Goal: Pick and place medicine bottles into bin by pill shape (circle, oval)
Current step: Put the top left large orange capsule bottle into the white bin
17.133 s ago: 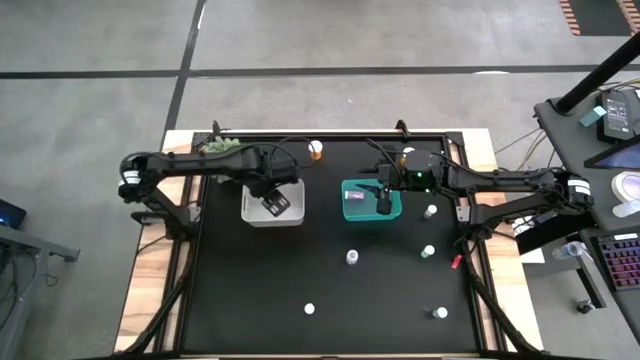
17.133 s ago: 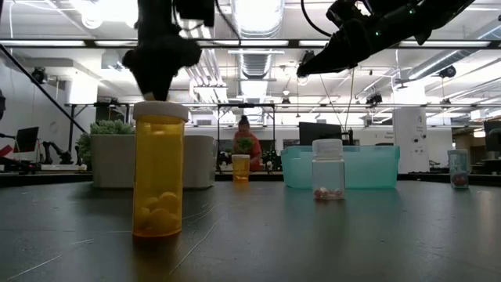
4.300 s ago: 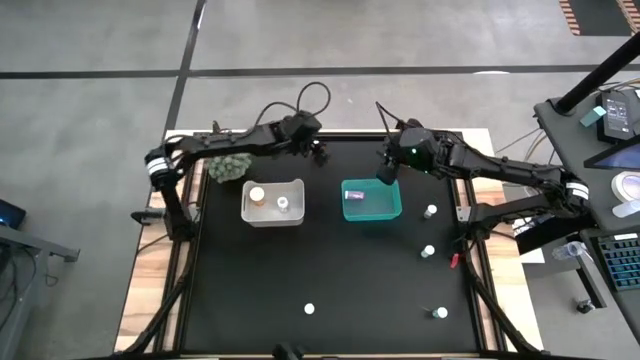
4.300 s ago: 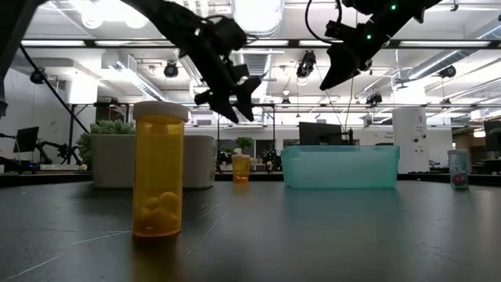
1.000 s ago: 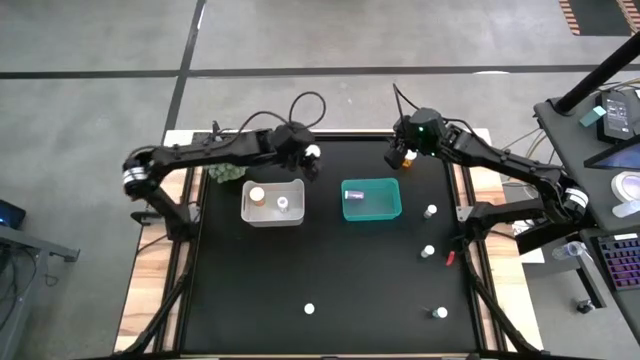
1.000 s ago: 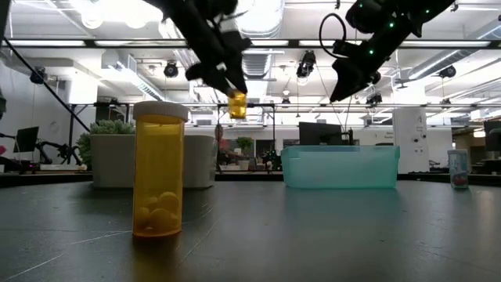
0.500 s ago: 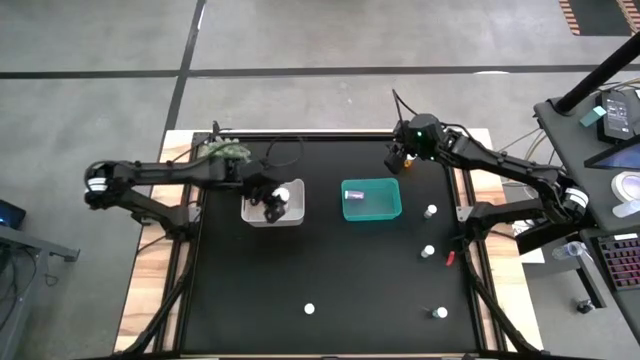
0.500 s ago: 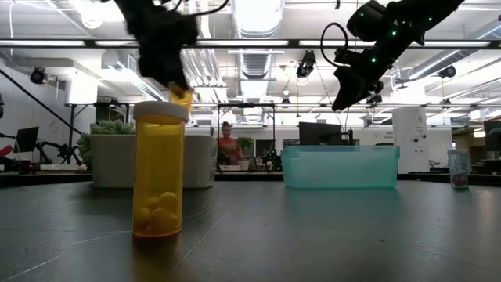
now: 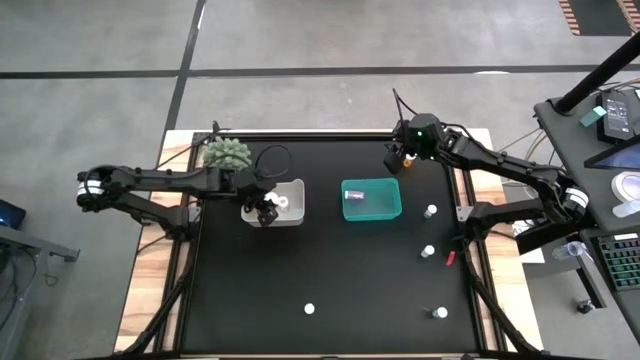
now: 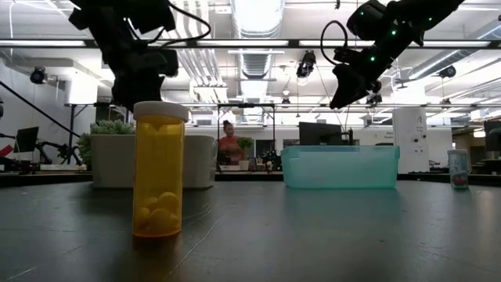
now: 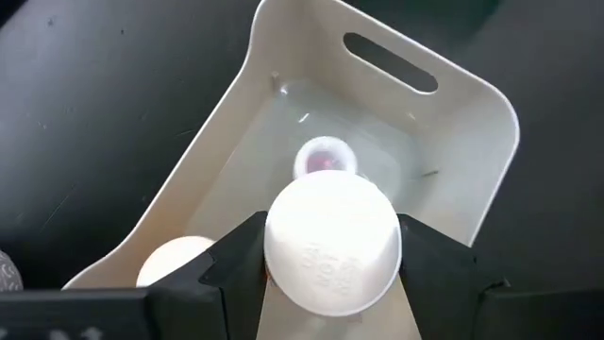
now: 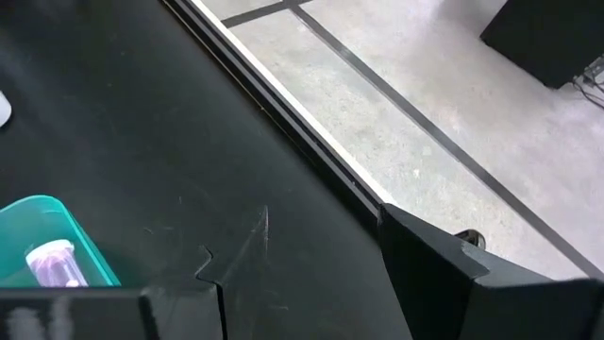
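Note:
My left gripper [image 9: 266, 211] hangs over the white bin [image 9: 293, 190] and is shut on a medicine bottle, whose wide white cap [image 11: 332, 241] faces the wrist camera. Two more bottles stand in the white bin: a slim one [image 11: 324, 158] and a white-capped one [image 11: 179, 259]. My right gripper [image 9: 397, 158] is open and empty near the table's far edge, beyond the teal bin [image 9: 394, 208], which holds a slim bottle [image 9: 357, 197]. An amber bottle [image 10: 159, 168] stands close in the low view. My left gripper pinches the bottle between its two fingers, one on each side, just at the white cap [image 11: 283, 247]. The fingers point down from above. The bottle stands upright, cap up, lifted clear above the white bin's inside; the cap hides its body.
Loose bottles stand on the black table at the right [image 9: 431, 211] [image 9: 427, 252] and near the front [image 9: 309, 309] [image 9: 439, 313]. A spiky green plant [image 9: 227, 153] sits at the far left, beside the white bin. Wooden table edges flank the mat.
My left gripper has carried the amber bottle from near the table's far edge toward the near and left, and down, and now holds it over the white bin.

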Available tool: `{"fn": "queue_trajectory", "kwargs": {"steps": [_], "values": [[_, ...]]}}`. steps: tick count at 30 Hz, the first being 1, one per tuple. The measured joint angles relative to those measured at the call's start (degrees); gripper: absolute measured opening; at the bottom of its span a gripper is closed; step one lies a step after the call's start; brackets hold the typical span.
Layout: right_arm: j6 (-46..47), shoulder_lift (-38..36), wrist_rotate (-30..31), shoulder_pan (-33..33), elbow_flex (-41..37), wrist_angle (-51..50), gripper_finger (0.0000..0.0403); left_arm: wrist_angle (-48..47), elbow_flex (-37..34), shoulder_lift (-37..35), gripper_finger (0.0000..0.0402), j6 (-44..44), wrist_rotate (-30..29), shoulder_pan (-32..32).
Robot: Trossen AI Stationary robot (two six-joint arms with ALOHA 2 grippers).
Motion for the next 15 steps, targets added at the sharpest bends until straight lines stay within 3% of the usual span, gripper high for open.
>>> {"fn": "queue_trajectory", "kwargs": {"steps": [15], "values": [[0.26, 0.0, 0.0, 0.0, 0.0, 0.02, 0.0194, 9.07, -5.44, 0.19, 0.0185, -0.07, -2.29, 0.67]]}}
